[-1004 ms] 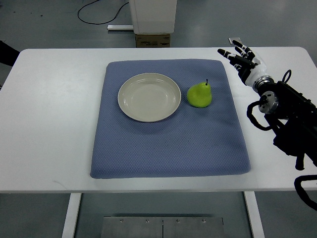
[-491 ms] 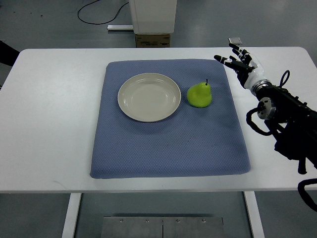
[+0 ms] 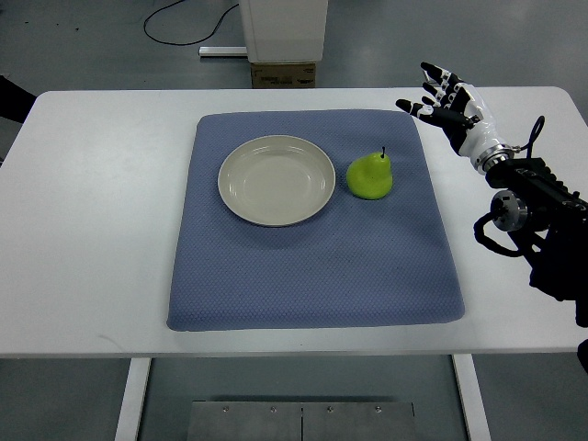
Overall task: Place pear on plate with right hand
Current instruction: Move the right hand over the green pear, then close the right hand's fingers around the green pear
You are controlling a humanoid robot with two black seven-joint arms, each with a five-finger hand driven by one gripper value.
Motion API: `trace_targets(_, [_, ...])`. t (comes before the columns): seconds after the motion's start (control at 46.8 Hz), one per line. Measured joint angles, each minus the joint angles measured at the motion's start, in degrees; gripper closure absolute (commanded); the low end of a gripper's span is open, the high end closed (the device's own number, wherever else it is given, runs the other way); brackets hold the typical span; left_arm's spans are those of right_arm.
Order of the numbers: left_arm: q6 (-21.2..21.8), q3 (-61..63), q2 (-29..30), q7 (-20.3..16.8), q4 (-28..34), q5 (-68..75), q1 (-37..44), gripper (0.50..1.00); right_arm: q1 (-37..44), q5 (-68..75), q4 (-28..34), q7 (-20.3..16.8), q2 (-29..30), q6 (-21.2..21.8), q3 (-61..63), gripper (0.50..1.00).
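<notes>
A green pear with a dark stem stands upright on the blue mat, just right of a cream plate that holds nothing. My right hand hovers over the table's back right part, at the mat's far right corner, up and to the right of the pear. Its fingers are spread and hold nothing. Its black arm comes in from the right edge. The left arm does not show.
The white table carries the mat. Beyond the far edge stand a white column base with a cardboard box, and a black cable lies on the floor.
My right hand has drifted a little toward the far edge and turned, with the forearm pulling slightly right. The pear and plate have not moved.
</notes>
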Motion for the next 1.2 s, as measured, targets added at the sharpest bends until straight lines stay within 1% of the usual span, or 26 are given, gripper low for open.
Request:
trace_targets(0.235, [0.0, 0.0, 0.0, -0.01, 0.0, -0.01, 0.0, 0.5, 0.33, -0.12, 0.11, 8.55, -0.74, 0.71, -9.24, 0.5])
trace_targets(0.278, [0.0, 0.0, 0.0, -0.02, 0.0, -0.01, 0.0, 0.5, 0.42, -0.15, 0.12, 9.18, -0.74, 0.71, -10.41, 0.5])
trace_targets(0.683, [-0.02, 0.0, 0.0, -0.03, 0.0, -0.01, 0.0, 0.5, 0.61, -1.97, 0.11, 9.44, -0.72, 0.5, -18.52, 0.5])
trace_targets(1.004, [-0.02, 0.0, 0.0, -0.04, -0.02, -0.01, 0.0, 0.5, 0.6, -4.89, 0.1, 9.44, -0.48, -0.09, -19.5, 0.5])
trace_targets(1.196, [-0.02, 0.0, 0.0, -0.05, -0.02, -0.01, 0.0, 0.5, 0.5, -5.16, 0.11, 9.43, -0.32, -0.26, -23.09, 0.502])
